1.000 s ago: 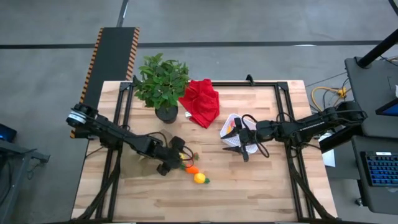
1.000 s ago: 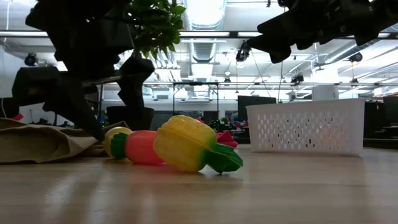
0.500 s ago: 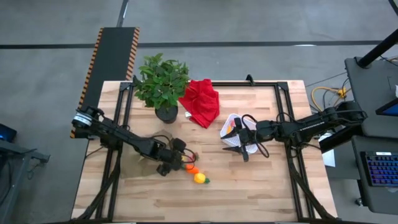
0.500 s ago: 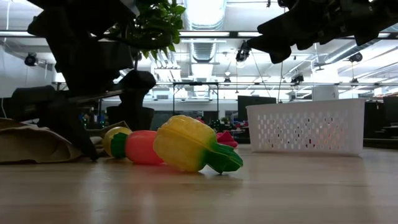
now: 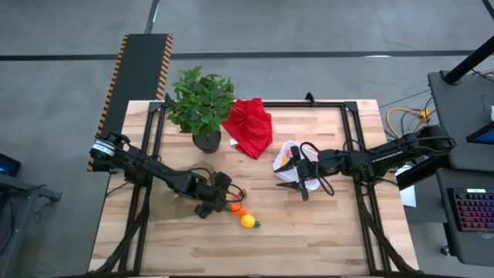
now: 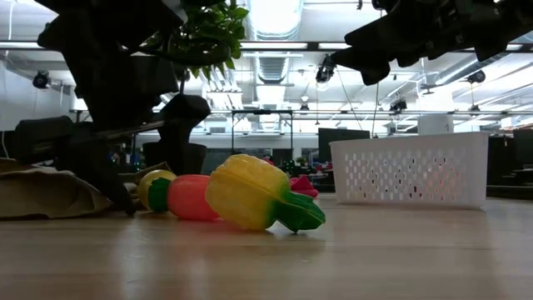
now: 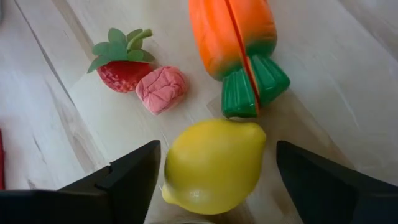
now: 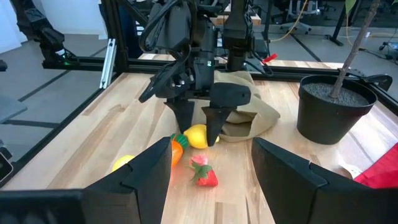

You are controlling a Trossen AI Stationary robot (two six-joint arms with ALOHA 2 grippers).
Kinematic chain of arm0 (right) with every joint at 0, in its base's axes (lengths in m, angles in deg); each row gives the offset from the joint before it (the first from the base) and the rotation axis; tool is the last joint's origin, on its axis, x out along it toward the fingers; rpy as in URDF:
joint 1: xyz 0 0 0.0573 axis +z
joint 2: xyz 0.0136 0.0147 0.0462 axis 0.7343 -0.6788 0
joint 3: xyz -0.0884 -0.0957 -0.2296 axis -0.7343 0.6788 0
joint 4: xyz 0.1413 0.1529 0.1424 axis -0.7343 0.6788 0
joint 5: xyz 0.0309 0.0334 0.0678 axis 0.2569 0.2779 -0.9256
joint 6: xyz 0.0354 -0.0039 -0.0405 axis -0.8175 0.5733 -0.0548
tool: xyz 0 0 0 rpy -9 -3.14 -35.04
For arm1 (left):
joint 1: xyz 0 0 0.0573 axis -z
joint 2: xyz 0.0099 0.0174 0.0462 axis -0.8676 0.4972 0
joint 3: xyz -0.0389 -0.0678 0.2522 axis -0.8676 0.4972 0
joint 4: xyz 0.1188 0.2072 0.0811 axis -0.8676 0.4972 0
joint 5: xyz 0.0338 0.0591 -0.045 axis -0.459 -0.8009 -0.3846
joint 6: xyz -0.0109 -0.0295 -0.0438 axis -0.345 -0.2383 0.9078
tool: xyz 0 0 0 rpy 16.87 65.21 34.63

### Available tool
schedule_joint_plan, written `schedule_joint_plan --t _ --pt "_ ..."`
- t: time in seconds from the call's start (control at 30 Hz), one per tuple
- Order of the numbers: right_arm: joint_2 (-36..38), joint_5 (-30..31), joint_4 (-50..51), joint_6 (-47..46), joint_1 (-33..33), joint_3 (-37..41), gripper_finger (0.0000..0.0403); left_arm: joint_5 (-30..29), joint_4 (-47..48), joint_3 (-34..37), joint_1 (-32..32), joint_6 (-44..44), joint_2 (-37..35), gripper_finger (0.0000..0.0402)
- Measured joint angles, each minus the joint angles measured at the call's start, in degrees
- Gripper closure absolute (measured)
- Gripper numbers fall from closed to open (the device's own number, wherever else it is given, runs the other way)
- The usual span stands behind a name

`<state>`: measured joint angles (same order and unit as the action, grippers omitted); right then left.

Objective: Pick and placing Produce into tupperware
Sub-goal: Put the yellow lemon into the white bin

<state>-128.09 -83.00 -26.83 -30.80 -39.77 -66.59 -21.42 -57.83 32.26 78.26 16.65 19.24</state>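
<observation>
The produce lies at the table's near middle. A yellow lemon (image 7: pixel 214 165) sits on the wood between the open fingers of my left gripper (image 7: pixel 217 180), also seen from above (image 5: pixel 224 197). Beside it lie an orange carrot with a green tip (image 7: pixel 239 56), a strawberry (image 7: pixel 121 65) and a pink piece (image 7: pixel 161 89). A yellow fruit with a green tip (image 5: pixel 248 222) lies nearer the front. The white tupperware (image 5: pixel 290 158) stands right of centre with some pieces in it. My right gripper (image 5: pixel 297 185) hangs open over its near side. My left gripper's fingers point down and stand on either side of the lemon, tips near the table. One finger (image 7: pixel 134 174) is close against the lemon's side (image 7: pixel 171 168); I cannot tell whether it touches. The other finger stands apart from it.
A potted plant (image 5: pixel 202 108) and a red cloth (image 5: pixel 248 126) are at the far middle. A tan cloth (image 8: pixel 249 118) lies just behind my left gripper. Bare wood runs along the table's near edge.
My left gripper has come down to the table around the lemon, then held still. The produce has stayed in place.
</observation>
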Motion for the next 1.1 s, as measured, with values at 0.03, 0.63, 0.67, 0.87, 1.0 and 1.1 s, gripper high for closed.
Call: schedule_joint_plan --t 0.03,0.63,0.67,0.87,1.0,1.1 --pt "0.00 0.00 0.00 0.00 0.00 0.00 0.0188 0.01 -0.14 0.00 -0.01 -0.58 0.09 0.0109" --pt "0.00 0.00 0.00 0.28 0.00 0.00 0.0188 -0.68 -1.13 0.07 -0.59 -1.30 0.29 0.0191" --pt "0.00 0.00 0.01 0.31 0.00 0.00 0.0188 -0.67 -1.13 0.07 -0.69 -1.39 0.29 0.0191" --pt "0.00 0.00 0.08 0.33 0.00 0.00 0.0188 -1.32 -1.13 0.09 -0.84 -2.71 0.29 0.0193" --pt "0.00 0.00 0.21 0.48 0.00 0.00 0.0188 -1.36 -1.11 0.09 -0.84 -2.69 0.29 0.0193" --pt "0.00 0.33 0.14 0.52 0.00 0.00 0.0188 -1.47 -1.03 0.13 -0.84 -2.49 0.08 0.0194"
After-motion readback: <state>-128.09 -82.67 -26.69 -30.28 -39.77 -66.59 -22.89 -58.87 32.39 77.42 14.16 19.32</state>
